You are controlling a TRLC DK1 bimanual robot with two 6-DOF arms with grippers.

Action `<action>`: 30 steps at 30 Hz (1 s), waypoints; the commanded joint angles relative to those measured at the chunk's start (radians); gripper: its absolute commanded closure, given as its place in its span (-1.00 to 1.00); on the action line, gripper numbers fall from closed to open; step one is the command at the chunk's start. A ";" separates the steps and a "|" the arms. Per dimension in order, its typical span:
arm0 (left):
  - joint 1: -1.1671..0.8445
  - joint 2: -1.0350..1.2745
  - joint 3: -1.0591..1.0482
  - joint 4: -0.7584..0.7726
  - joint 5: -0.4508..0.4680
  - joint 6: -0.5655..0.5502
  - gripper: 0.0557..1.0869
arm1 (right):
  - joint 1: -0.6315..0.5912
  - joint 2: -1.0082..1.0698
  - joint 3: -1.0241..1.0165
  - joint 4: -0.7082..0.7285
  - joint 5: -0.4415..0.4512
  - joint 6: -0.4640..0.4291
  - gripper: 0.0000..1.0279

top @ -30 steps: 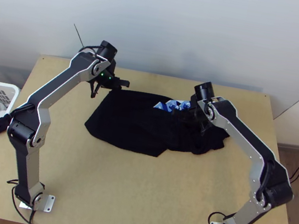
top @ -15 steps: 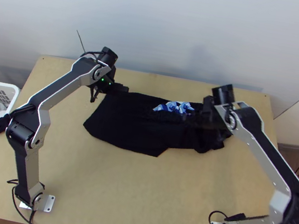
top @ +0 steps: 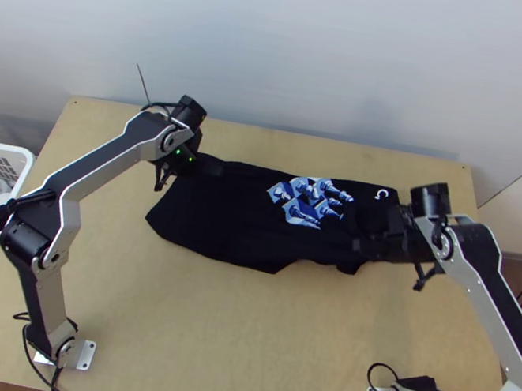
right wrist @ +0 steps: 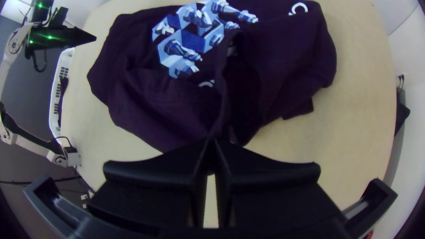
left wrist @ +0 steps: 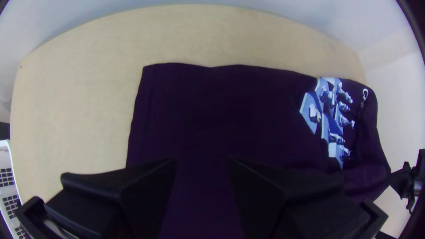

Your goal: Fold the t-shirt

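Pinching an edge of the black cloth t-shirt (top: 217, 220) on our light wooden bench (top: 239, 328), our right tool (right wrist: 212, 140) has swung outward, baring more blue-and-white print (top: 308, 203), likely flattening before folding; our left tool (left wrist: 202, 160) hovers, spread wide, empty.

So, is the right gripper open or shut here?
Shut on the t-shirt: in the right wrist view, the right gripper's fingertips are together, and a ridge of cloth runs in to them.
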 commanded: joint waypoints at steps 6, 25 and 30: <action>0.074 -0.071 -0.141 0.141 -0.013 0.002 -0.16 | -0.201 -0.083 -0.222 -0.045 0.015 -0.242 0.94; 0.105 -0.322 -0.381 0.089 -0.012 0.080 -0.16 | -0.420 -0.058 -0.061 -0.009 0.043 -0.235 -0.92; 0.156 -0.390 -0.480 0.087 -0.013 0.133 -0.16 | -0.260 -0.035 0.017 -0.009 0.041 -0.164 -0.92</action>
